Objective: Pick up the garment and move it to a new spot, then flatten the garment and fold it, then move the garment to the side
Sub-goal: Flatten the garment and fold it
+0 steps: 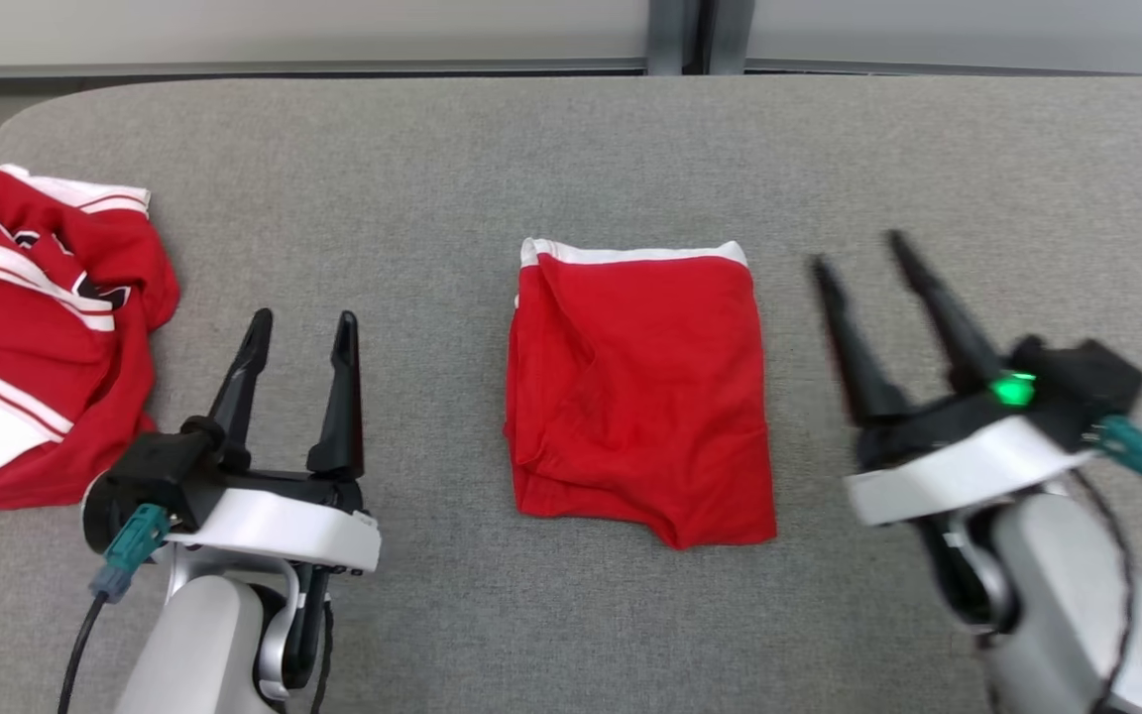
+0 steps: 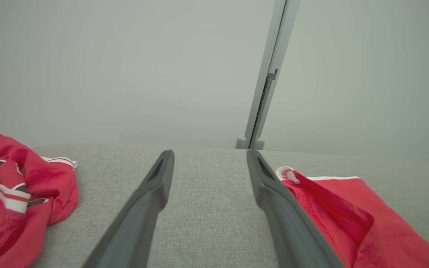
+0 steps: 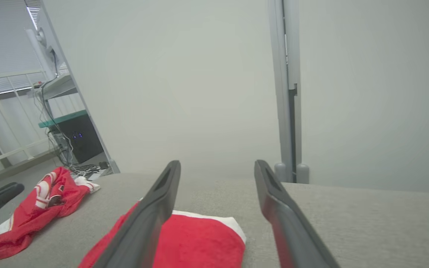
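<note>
A red garment (image 1: pixel 640 392) with a white band along its far edge lies folded into a rectangle at the middle of the grey table; it also shows in the left wrist view (image 2: pixel 352 216) and the right wrist view (image 3: pixel 199 242). My left gripper (image 1: pixel 301 332) (image 2: pixel 210 158) is open, low at the garment's left, with nothing between its fingers. My right gripper (image 1: pixel 860 253) (image 3: pixel 217 169) is open and empty at the garment's right, slightly blurred, clear of the cloth.
A crumpled red and white striped garment (image 1: pixel 26 327) (image 2: pixel 17 193) (image 3: pixel 39 208) lies at the table's far left. The grey table (image 1: pixel 531 149) ends at a pale wall with a metal post (image 2: pixel 270 74). Shelving and cables (image 3: pixel 65 130) stand beyond the left end.
</note>
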